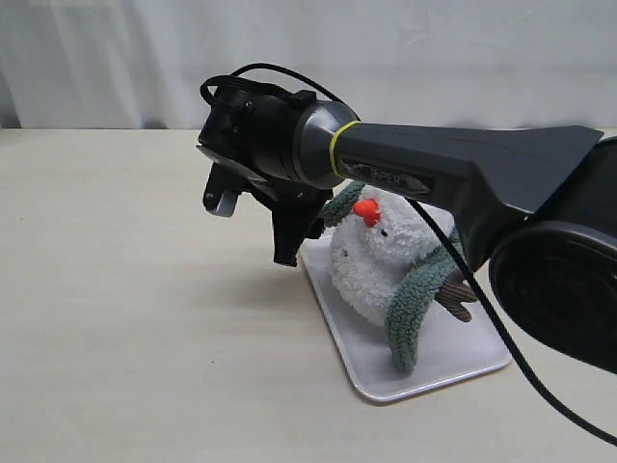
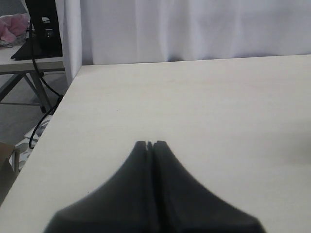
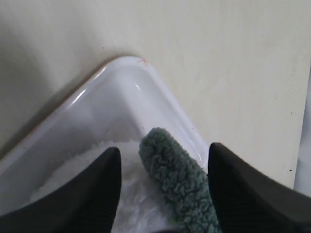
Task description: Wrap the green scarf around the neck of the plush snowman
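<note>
The plush snowman lies on a white tray, orange nose up. The green scarf runs across its neck; one end hangs down to the tray, the other sticks out beside the head. My right gripper reaches across from the right and hovers at that upper end. In the right wrist view the right gripper is open, with the scarf end lying loose between the fingers on the snowman's white fluff. My left gripper is shut and holds nothing, over bare table.
The tray's rounded corner lies just beyond the right gripper's fingertips. The right arm spans above the snowman, its black cable trailing down in front. A table edge and a stand with cables appear in the left wrist view.
</note>
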